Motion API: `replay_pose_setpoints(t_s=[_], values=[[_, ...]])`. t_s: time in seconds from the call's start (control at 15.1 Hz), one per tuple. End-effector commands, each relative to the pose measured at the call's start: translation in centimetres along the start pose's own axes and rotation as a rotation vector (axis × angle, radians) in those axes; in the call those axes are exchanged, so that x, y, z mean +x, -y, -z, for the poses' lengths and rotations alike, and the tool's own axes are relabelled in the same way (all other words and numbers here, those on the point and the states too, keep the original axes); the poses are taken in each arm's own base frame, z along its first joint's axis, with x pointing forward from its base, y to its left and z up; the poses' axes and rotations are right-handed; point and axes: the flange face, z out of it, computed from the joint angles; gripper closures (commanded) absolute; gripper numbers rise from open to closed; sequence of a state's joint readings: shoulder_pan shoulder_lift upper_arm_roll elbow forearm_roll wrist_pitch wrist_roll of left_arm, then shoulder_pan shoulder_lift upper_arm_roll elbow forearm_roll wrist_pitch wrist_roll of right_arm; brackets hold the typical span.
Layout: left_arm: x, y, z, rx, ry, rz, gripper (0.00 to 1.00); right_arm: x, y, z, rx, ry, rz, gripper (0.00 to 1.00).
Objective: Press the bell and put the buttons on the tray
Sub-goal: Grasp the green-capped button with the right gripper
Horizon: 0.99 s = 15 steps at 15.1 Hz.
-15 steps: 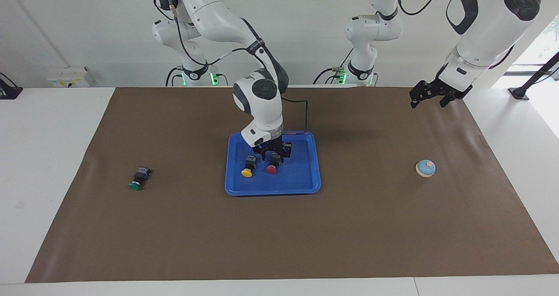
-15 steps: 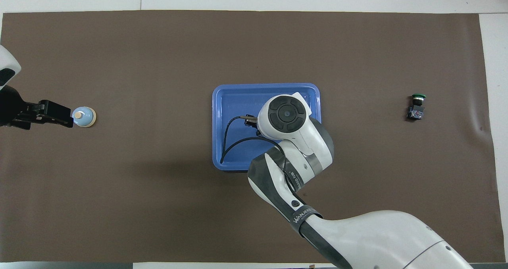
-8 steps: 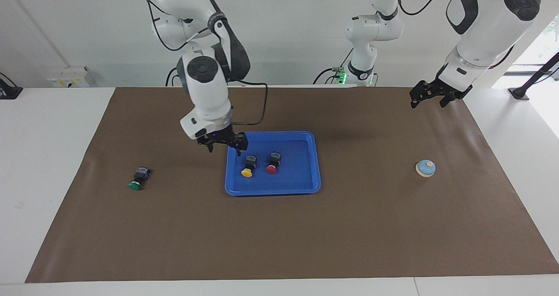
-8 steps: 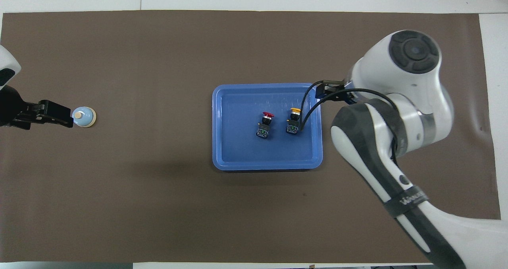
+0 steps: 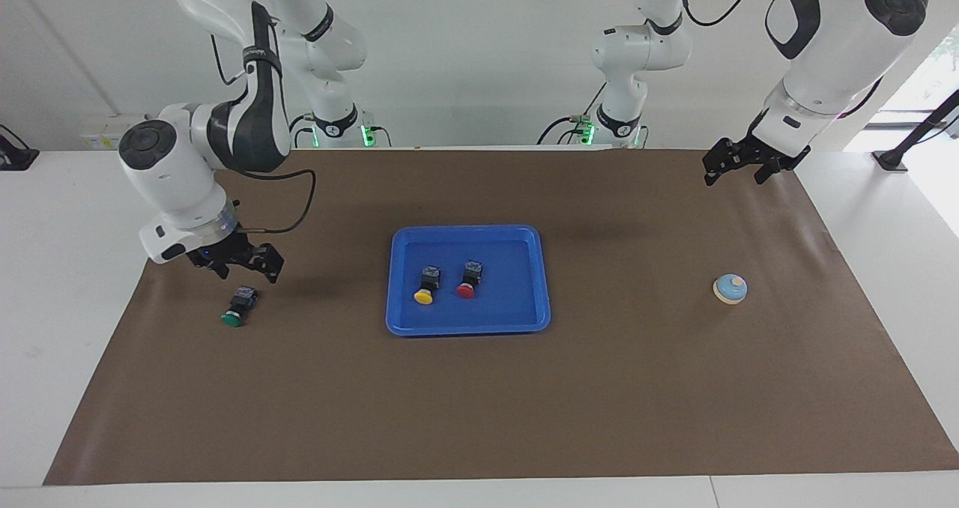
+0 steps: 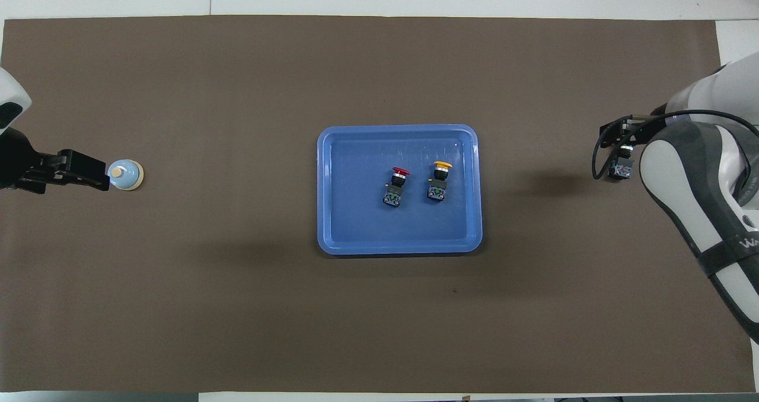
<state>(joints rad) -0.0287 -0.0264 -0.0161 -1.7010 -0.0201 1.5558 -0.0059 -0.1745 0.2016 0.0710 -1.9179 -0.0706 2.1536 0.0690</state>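
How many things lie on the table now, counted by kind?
Push-button switches with black bodies: 3 (yellow-capped button, red-capped button, green-capped button)
Light-blue dome bell: 1
Shallow bright-blue plastic tray: 1
Total: 5

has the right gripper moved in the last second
Yes. The right gripper has left the tray and now hangs over the green button, jaws open.

- Both arms are showing glossy white shells with dark grey joint bands and round black caps.
- Right arm is carrying a loose black cable looping near its wrist; grey lettering is showing on a black band.
- Both grippers are black: right gripper, left gripper.
- Green lights are glowing at both bases.
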Motion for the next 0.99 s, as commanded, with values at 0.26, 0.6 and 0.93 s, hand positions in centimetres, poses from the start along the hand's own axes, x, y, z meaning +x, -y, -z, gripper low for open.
replay_pose_setpoints(t_s=[0.26,0.6,0.93], values=[[-0.1,0.1,0.5,0.001,0.004,0.008,0.0,-3.1,-3.5,-7.4,-0.035,-0.079,-0.022,0.0],[-0.1,0.1,0.5,0.001,0.004,0.008,0.0,-2.7,-3.4,-10.0,-0.024,-0.078,-0.028,0.0],[-0.1,0.1,0.5,0.001,0.004,0.008,0.0,-2.7,-3.5,-11.3,-0.019,-0.077,-0.025,0.89]])
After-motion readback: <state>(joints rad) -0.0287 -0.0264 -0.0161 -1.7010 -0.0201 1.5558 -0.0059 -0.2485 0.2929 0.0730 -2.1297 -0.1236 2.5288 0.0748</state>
